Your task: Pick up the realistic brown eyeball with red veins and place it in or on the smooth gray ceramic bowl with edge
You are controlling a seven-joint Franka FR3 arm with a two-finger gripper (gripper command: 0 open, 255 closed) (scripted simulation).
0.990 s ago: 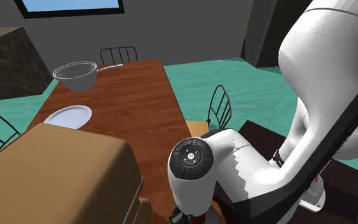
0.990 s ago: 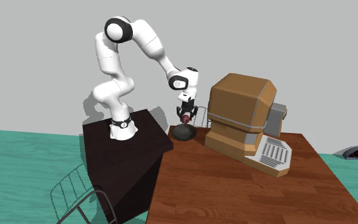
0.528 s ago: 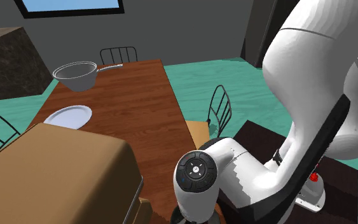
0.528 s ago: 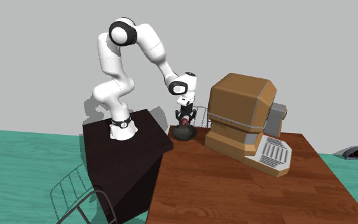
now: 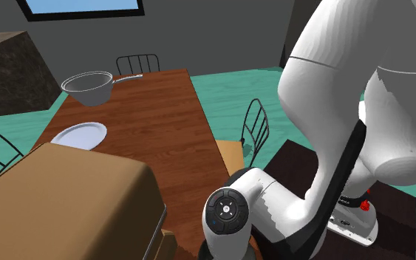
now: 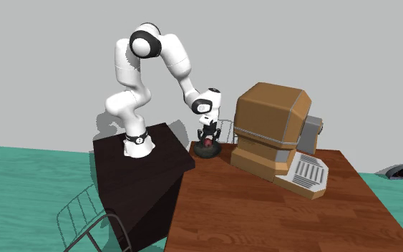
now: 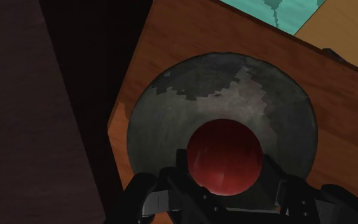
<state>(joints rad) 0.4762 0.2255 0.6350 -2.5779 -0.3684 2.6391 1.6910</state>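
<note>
So the end effector is clamped on the eyeball, one black finger on each side. Honestly it just reads as a glossy dark red ball from here, no veins I can make out. Right under it is the bowl, dark grey and a bit mottled, and the ball hangs over the inside of it, not over the rim. I can't tell if the ball is touching the bottom or sitting a little above it. The bowl is parked close to the edge of the table, just beside the dark stand, and that's what worries me. The bowl looks pretty shallow, so if the fingers let go with any height left, I'd guess a round thing like that bounces or rolls up the side, out, and off the edge. Going too low is the other way to mess up, since the fingers could hit the bowl and shove it toward that edge. Further along the table the big brown machine stands near the bowl, so a sideways exit could clip it. Way down the far end are a white plate and a metal pot, well out of it.
</note>
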